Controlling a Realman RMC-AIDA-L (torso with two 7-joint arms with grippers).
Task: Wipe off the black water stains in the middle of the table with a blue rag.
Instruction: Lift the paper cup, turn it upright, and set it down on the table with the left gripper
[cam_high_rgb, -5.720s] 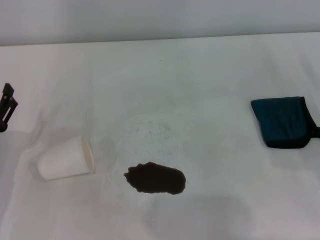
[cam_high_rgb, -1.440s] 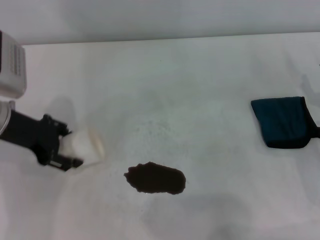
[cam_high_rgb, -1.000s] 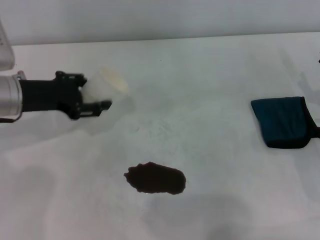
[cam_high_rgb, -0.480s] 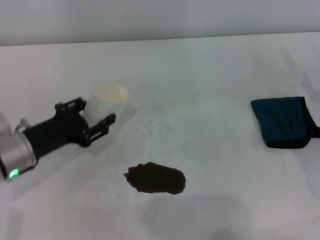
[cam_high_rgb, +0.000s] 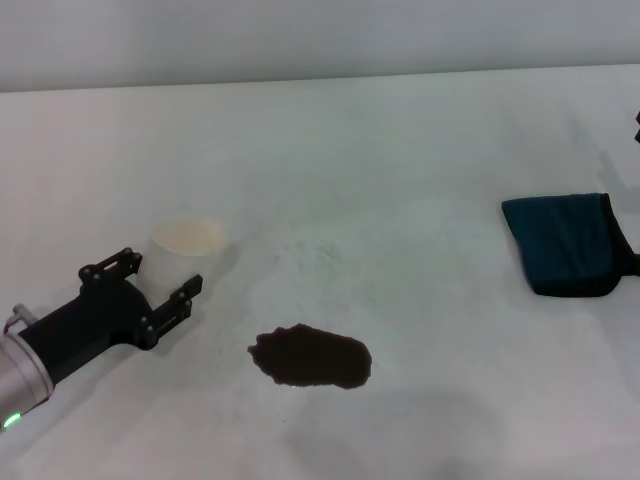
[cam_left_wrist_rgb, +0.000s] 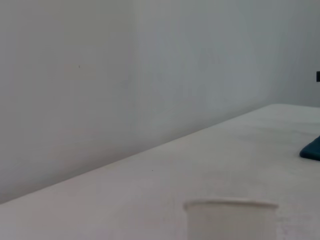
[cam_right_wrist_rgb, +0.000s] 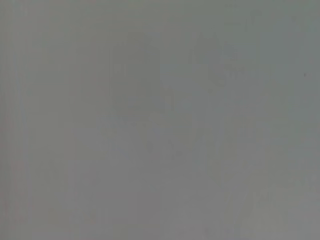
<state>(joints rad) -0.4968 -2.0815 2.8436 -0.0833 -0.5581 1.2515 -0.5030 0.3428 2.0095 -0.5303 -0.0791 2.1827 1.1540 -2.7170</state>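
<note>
With the paper cup (cam_high_rgb: 187, 240) stood upright toward the worktop's (cam_high_rgb: 400, 180) left edge, the left pincer (cam_high_rgb: 160, 290) is seen closed on it. Black water stains (cam_high_rgb: 311, 357) lie mid-worktop, near the front edge; blue rag (cam_high_rgb: 565, 243) rests untouched at the right edge.

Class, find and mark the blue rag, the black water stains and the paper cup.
blue rag (cam_high_rgb: 565, 243), head view, middle of the cloth.
black water stains (cam_high_rgb: 311, 358), head view, centre of the blotch.
paper cup (cam_high_rgb: 187, 237), head view, its open mouth.

cups: 1 (cam_high_rgb: 186, 240) | stains: 1 (cam_high_rgb: 311, 358) | rags: 1 (cam_high_rgb: 565, 244) | tools: 0
</note>
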